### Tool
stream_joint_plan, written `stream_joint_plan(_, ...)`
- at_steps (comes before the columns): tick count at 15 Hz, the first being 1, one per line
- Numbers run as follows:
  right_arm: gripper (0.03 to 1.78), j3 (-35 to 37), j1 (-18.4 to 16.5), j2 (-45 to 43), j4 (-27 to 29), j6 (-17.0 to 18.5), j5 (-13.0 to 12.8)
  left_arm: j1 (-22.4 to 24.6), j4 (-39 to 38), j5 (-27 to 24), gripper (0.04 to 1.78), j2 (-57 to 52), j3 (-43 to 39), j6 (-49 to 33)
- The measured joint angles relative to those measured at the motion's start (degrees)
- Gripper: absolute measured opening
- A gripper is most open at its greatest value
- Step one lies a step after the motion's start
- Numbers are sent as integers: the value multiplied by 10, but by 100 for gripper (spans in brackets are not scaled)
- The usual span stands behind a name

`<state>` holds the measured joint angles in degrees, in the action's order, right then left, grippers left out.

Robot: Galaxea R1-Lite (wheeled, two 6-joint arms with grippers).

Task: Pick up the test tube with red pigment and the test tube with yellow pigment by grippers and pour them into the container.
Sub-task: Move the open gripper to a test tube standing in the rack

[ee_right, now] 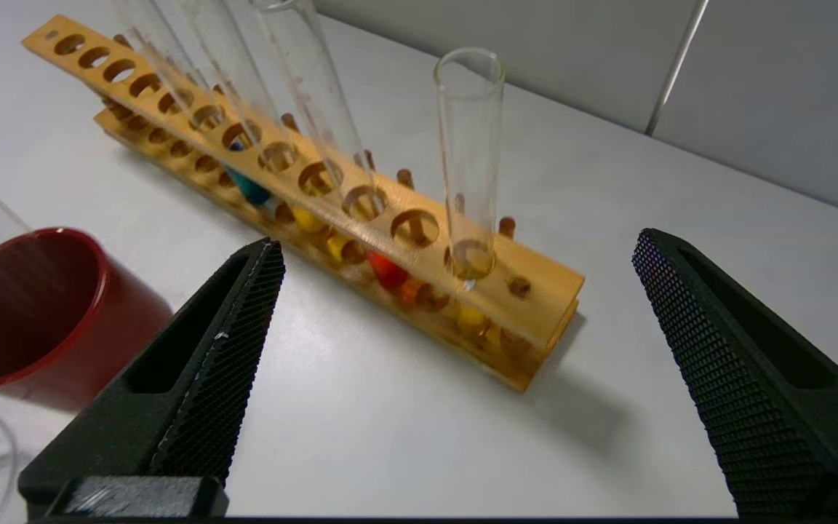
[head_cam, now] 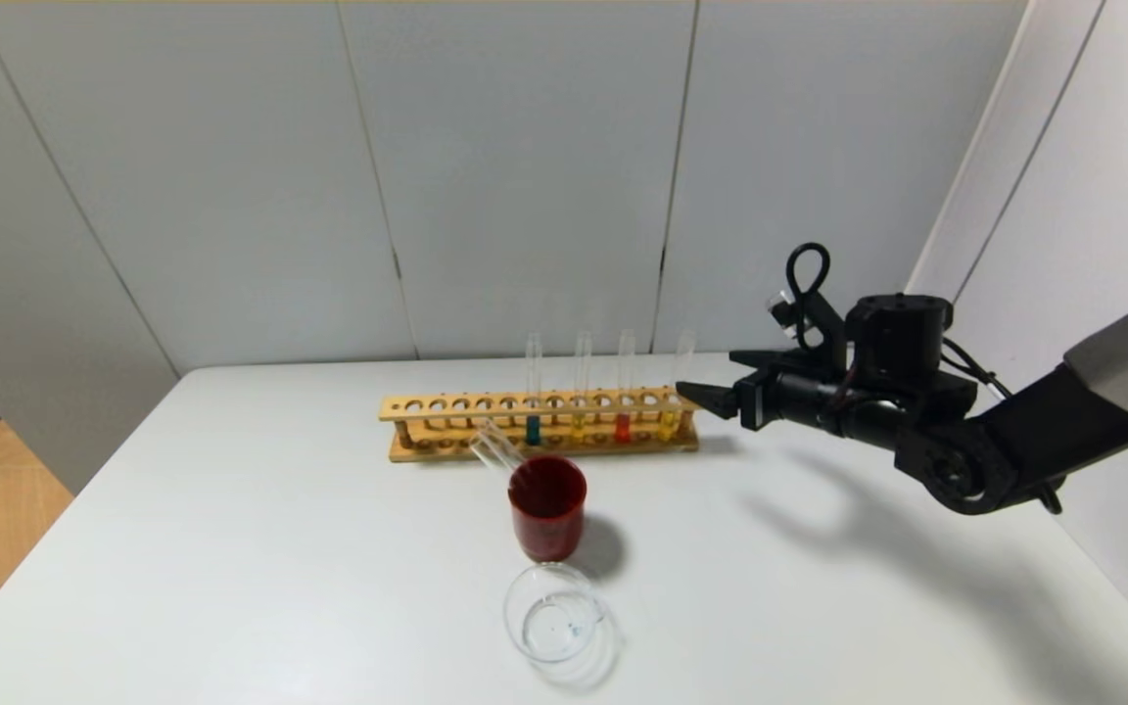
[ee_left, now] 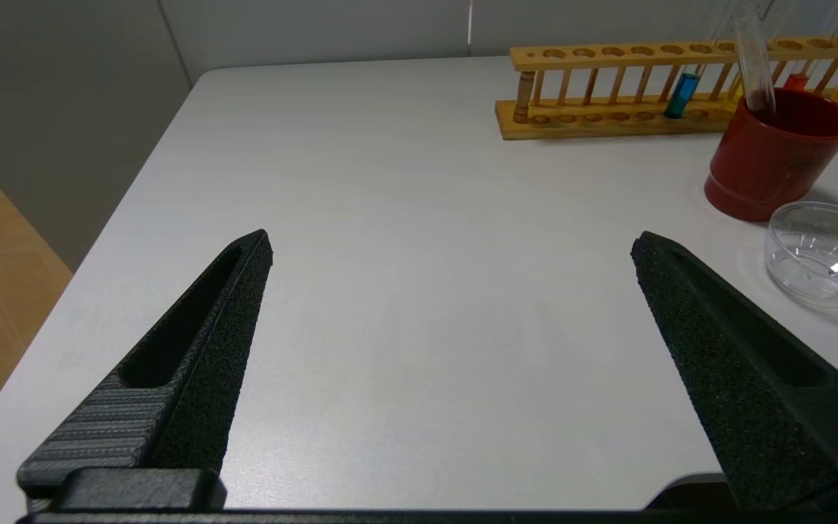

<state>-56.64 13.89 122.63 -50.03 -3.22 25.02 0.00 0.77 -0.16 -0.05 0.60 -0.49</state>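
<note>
A wooden rack [head_cam: 446,406] at the back of the table holds the test tube with red pigment [head_cam: 623,426] upright. One test tube with yellow pigment [head_cam: 668,421] stands at the rack's right end, a second yellow one [head_cam: 578,426] left of the red. My right gripper [head_cam: 716,377] hovers open just right of the rack's end, level with the tubes and holding nothing. In the right wrist view the end yellow tube [ee_right: 470,145] and the red tube [ee_right: 388,269] lie ahead of that gripper [ee_right: 459,240]. The clear container [head_cam: 554,612] sits near the front. My left gripper [ee_left: 452,240] is open over bare table.
A teal-liquid tube [head_cam: 533,429] stands in the rack left of the yellow one. A dark red cup [head_cam: 547,509] with empty glass tubes leaning in it stands between the rack and the container. The white table [head_cam: 280,548] has wall panels behind.
</note>
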Motion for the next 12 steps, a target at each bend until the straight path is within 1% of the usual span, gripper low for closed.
stream_joint_plan(3, 175, -37, 6, 36, 0, 0, 0, 0, 0, 0, 175, 0, 0, 0)
stream_joint_plan(6, 175, -56, 14, 63, 1, -3, -2, 0, 0, 0, 175, 0, 0, 0)
stream_joint_plan(12, 175, -98, 16, 97, 7, -8, -5, 0, 0, 0, 175, 0, 0, 0)
